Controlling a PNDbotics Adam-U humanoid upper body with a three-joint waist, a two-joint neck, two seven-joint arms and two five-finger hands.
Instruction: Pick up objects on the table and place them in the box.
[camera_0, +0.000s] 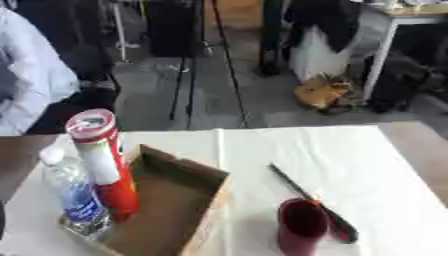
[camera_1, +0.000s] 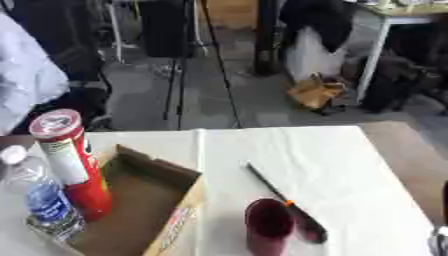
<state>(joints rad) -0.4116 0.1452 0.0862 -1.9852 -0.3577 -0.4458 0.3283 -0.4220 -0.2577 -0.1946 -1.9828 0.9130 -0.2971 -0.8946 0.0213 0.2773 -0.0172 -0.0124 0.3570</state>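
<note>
Hands: neither visible, state indeterminate. Cardboard box (camera_0: 171, 210) at table (camera_0: 350, 150) left edge already holds crisp tube (camera_0: 105, 165) and water bottle (camera_0: 74, 197) upright; screwdriver (camera_0: 315, 202) and maroon cup (camera_0: 302, 227) await near front edge.

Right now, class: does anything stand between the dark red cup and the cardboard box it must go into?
Nothing visible does. The dark red cup stands just right of the cardboard box, with only bare white cloth between them. The screwdriver lies on the cup's far right side, and the red can and water bottle stand at the box's left end.
</note>
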